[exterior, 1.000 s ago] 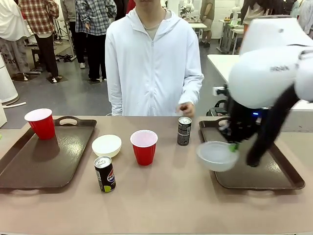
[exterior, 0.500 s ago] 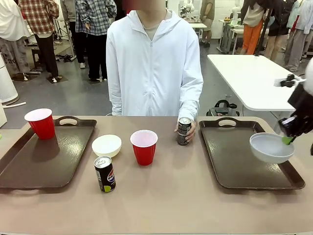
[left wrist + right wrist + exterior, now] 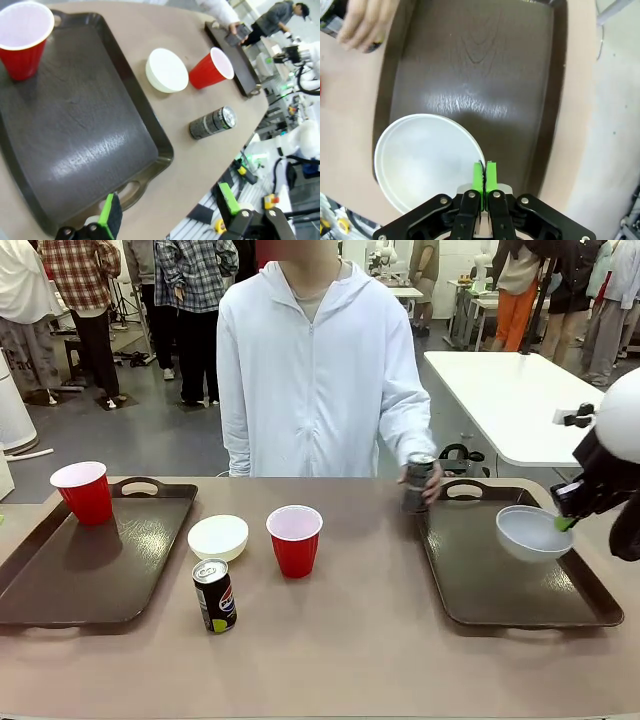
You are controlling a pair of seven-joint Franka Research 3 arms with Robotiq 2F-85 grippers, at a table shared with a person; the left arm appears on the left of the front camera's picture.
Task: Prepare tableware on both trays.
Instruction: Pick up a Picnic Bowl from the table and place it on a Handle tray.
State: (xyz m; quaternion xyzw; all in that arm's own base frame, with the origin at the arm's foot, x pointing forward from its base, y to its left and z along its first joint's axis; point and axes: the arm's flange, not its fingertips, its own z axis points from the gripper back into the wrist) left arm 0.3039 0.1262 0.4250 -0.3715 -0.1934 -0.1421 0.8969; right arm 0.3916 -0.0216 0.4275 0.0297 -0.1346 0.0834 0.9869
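My right gripper [image 3: 566, 522] [image 3: 484, 172] is shut on the rim of a white bowl [image 3: 531, 532] [image 3: 427, 162], holding it just above the right tray [image 3: 480, 580] [image 3: 475, 80]. The person's hand lifts a dark can [image 3: 417, 483] over that tray's far left corner. The left tray [image 3: 90, 570] [image 3: 70, 125] carries one red cup [image 3: 84, 491] [image 3: 22, 37]. On the table between the trays stand a second white bowl [image 3: 218, 536] [image 3: 166, 69], a red cup [image 3: 294, 539] [image 3: 214, 67] and another dark can [image 3: 214, 595] [image 3: 212, 122]. My left gripper [image 3: 170, 212] is open short of the left tray's near handle.
A white table [image 3: 510, 400] stands behind the right tray. Several people stand in the background. The table's front strip is bare brown surface [image 3: 330, 660].
My right gripper swung the bowl from the right tray's left edge out to its right side and slightly back. The person picked up the can and carried it toward the right tray.
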